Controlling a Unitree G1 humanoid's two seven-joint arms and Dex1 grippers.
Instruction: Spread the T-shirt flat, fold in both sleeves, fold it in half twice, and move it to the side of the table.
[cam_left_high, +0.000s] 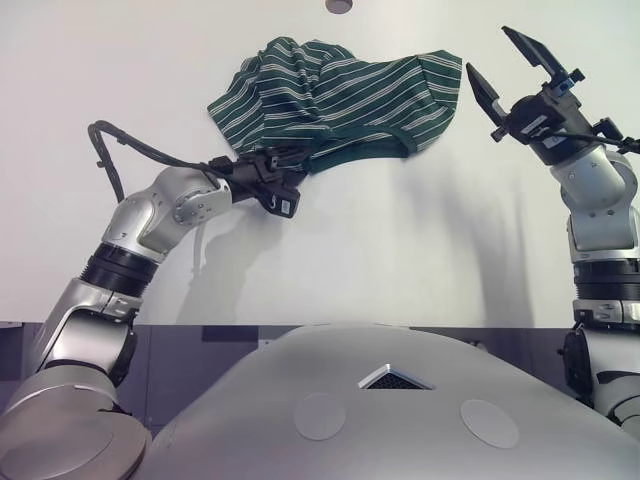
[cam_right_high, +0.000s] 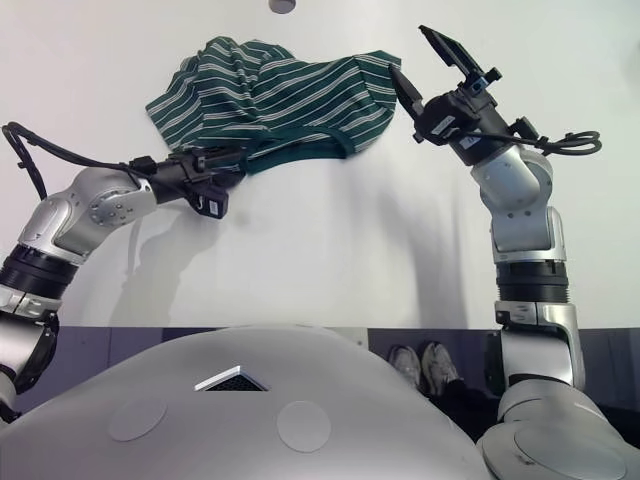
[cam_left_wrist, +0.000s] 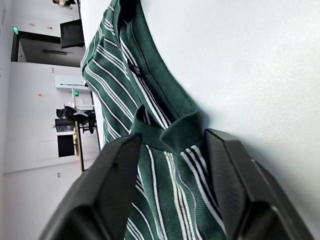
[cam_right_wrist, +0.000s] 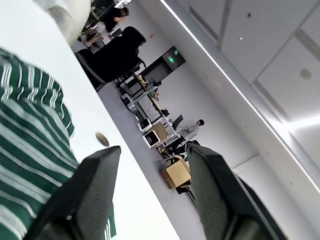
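A green T-shirt with white stripes (cam_left_high: 340, 95) lies crumpled in a heap at the far middle of the white table (cam_left_high: 380, 250). My left gripper (cam_left_high: 292, 160) sits low at the shirt's near left edge. In the left wrist view its fingers (cam_left_wrist: 120, 175) stand open, with the shirt's ribbed band (cam_left_wrist: 175, 135) between them. My right gripper (cam_left_high: 488, 52) hangs open in the air just right of the shirt's right edge, holding nothing. The right wrist view shows the striped cloth (cam_right_wrist: 25, 125) beside its fingers (cam_right_wrist: 95, 190).
A small round grommet (cam_left_high: 339, 5) is set in the table beyond the shirt. Bare white tabletop runs from the shirt to the near edge (cam_left_high: 300, 324). Past the table's far edge are office chairs and desks (cam_right_wrist: 120, 50).
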